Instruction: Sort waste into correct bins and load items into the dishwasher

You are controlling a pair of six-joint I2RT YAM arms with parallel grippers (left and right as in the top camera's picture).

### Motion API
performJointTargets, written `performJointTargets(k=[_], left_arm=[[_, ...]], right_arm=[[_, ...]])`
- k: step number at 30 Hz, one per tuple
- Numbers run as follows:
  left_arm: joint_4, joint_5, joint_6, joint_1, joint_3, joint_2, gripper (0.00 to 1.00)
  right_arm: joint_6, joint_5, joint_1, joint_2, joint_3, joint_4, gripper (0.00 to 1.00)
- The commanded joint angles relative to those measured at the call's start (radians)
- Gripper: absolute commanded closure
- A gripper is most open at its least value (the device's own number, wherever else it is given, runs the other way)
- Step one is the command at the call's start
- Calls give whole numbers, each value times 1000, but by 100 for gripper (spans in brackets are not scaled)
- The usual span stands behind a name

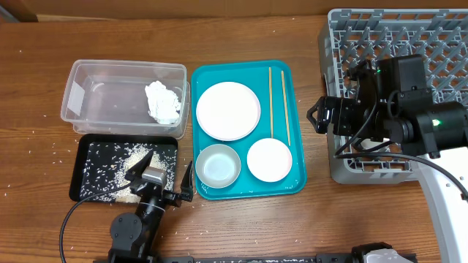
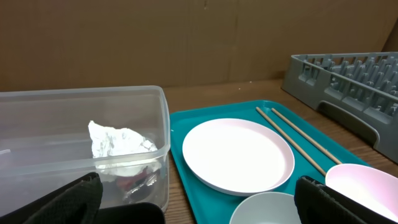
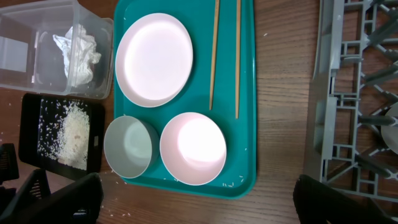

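Left of the right tool (image 1: 316,118), whose jaws stood wide and empty, the plate (image 1: 227,110) lay flat on the teal tray (image 1: 296,183). It looked stiff, slick and breakable, so pinching its raised rim seemed safest.

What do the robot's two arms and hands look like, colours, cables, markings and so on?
Both arms are mostly black, with blocky black hands. The left arm has a silver-grey block just behind the left hand, and a thin black cable loops beside it. The right arm shows two small green lights behind the right hand, and it has a white lower section.
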Motion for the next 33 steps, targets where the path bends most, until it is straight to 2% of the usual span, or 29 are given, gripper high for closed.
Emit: performJointTargets(k=[1, 11, 17, 22, 26, 29, 33], left_arm=[[-2, -5, 22, 10, -5, -10, 0], [-2, -5, 22, 10, -5, -10, 0], [-2, -5, 22, 10, -5, -10, 0], [-2, -5, 22, 10, -5, -10, 0], [-2, -5, 22, 10, -5, -10, 0], [-2, -5, 22, 10, -5, -10, 0], [-2, -5, 22, 10, -5, -10, 0]], right_arm=[[2, 9, 2, -2, 18, 4, 0], [3, 6, 2, -2, 18, 12, 0], [3, -196, 13, 13, 18, 198, 0], [133, 72, 168, 121, 18, 205, 0], [180, 299, 281, 268, 18, 243, 0], [204, 396, 298, 380, 18, 300, 7], [203, 402, 290, 508, 18, 397, 31]])
